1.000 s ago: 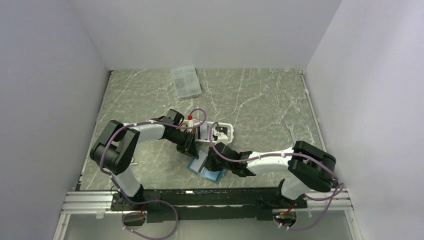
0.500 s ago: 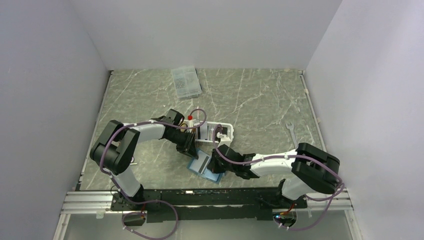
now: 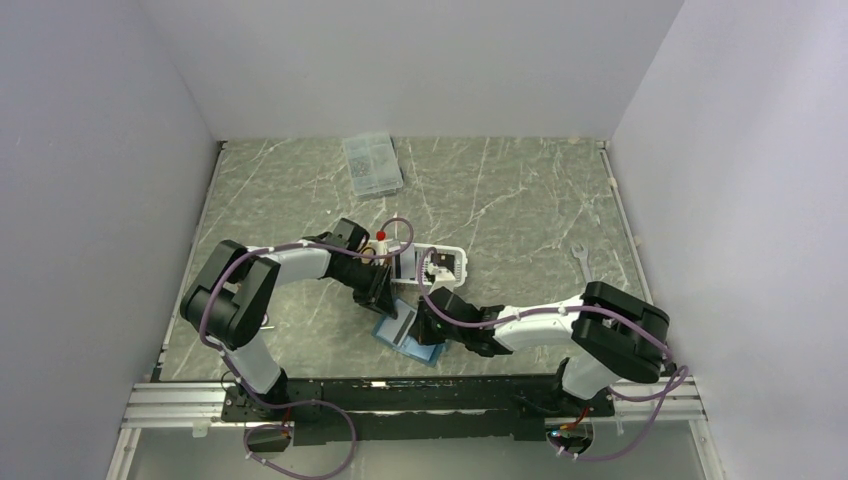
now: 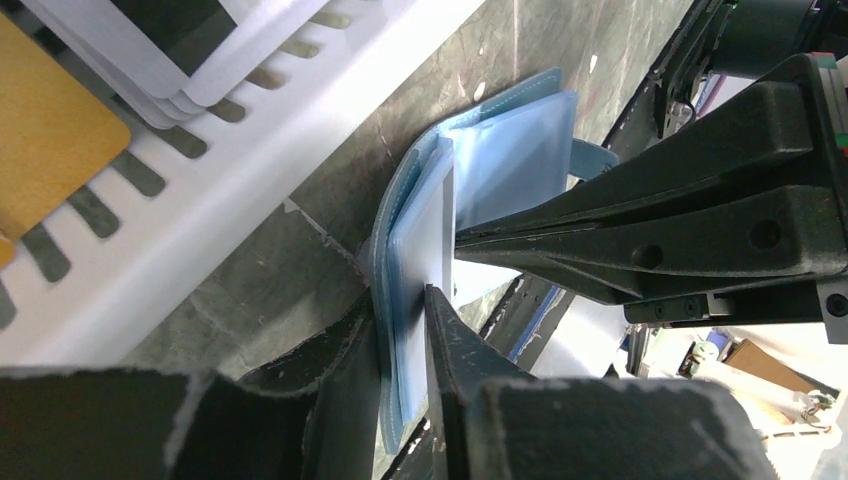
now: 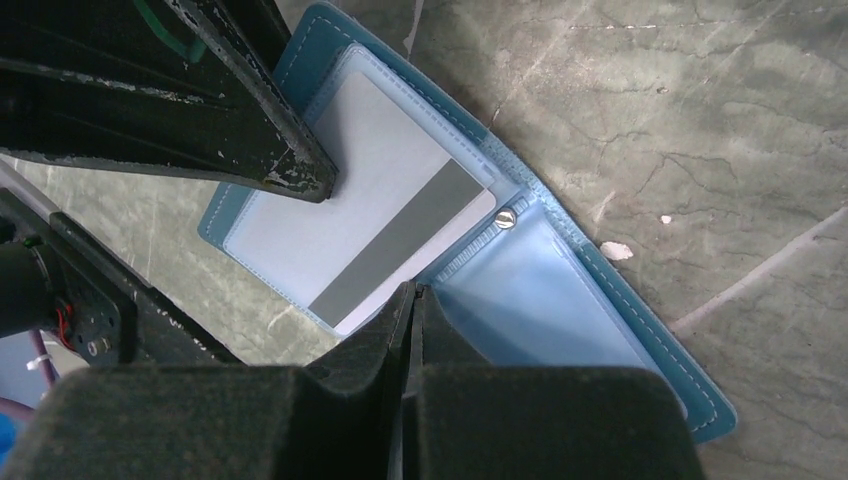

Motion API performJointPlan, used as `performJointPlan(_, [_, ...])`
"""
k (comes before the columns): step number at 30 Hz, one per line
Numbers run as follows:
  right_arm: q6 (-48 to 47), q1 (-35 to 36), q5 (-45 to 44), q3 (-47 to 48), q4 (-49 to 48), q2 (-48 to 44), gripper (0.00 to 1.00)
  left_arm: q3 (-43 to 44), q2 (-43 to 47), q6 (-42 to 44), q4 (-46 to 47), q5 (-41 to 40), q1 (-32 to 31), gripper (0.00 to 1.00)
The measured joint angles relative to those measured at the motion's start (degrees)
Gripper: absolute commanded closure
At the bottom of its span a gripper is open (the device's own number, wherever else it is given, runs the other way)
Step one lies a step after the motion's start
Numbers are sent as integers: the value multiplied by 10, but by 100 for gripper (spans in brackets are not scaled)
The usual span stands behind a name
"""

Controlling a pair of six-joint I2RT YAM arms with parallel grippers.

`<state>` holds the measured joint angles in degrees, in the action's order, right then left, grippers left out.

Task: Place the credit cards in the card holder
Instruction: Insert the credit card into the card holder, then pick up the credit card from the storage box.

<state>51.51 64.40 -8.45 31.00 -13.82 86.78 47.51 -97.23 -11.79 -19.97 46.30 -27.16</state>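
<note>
- Workpiece location: the card holder [image 5: 560, 300] lies open on the table [image 5: 650, 100], near the front edge. In the overhead view it sits at 6 o'clock from the white basket [image 4: 230, 190], just beside it.
- Left gripper [image 4: 398, 297]: its 2 fingers are pinched on the holder's 9 o'clock leaf, clamping the edge so the pocket stays put.
- Right gripper [image 5: 412, 292]: the fingers are pressed together with nothing between them. The joined tip touches the striped edge of the grey card [image 5: 370, 230], at 6 o'clock of that card in the right wrist view.
- Done so far: 1 card, pale grey with a dark stripe, sits in the leaf at 10 o'clock of the snap [image 5: 505, 217]. Its striped end lies at the pocket mouth (whether it is fully seated cannot be told).
- Judged step in hand: pushing that card home with the closed tip against the clamped leaf.
- Left to do: the yellow-gold card [image 4: 50, 130] and a fanned stack of pale cards [image 4: 120, 50] lie in the basket. The leaf at 4 o'clock of the snap shows no card.
- Estimate: early stage, with most cards not yet loaded.
</note>
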Motion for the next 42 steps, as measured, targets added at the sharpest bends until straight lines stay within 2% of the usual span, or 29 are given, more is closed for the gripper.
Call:
performJointPlan(2, [0, 0, -1, 0, 0, -1, 97, 0, 0, 0, 0, 2, -1, 64])
performJointPlan(3, [0, 0, -3, 0, 2, -3, 95, 1, 0, 0, 0, 3, -2, 53])
performJointPlan(5, [1, 0, -4, -4, 3, -12, 90, 5, 0, 3, -4, 5, -3, 26])
performJointPlan(6, [2, 0, -5, -10, 3, -23, 87, 10, 0, 4, -10, 5, -3, 7])
performJointPlan(7, [3, 0, -5, -18, 4, -35, 85, 17, 0, 5, -18, 6, -4, 1])
performJointPlan(12, [6, 0, -10, -48, 39, -103, 75, 50, 2, 27, -41, 18, -4, 1])
performJointPlan(17, [0, -14, -20, -54, 82, -171, 72, 54, 10, 53, -83, 19, 4, 1])
performJointPlan(21, [-14, -39, -20, -42, 112, -186, 66, 72, 24, 80, -123, 25, 5, 0])
performJointPlan(25, [-37, -82, -10, -8, 146, -188, 57, 115, 29, 128, -184, 41, 9, 1])
performJointPlan(29, [-61, -156, 17, 44, 172, -196, 48, 159, 29, 176, -250, 56, 19, 1])
performJointPlan(34, [-92, -233, 56, 155, 183, -133, 44, 254, 33, 231, -328, 47, 54, 1])
performJointPlan(38, [-110, -250, 86, 238, 183, -30, 41, 342, 63, 251, -337, -6, 88, 1])
performJointPlan(39, [-115, -251, 90, 252, 185, -5, 40, 365, 79, 250, -330, -34, 99, 4])
performJointPlan(42, [-126, -249, 94, 272, 194, 45, 38, 422, 96, 254, -336, -74, 127, 1])
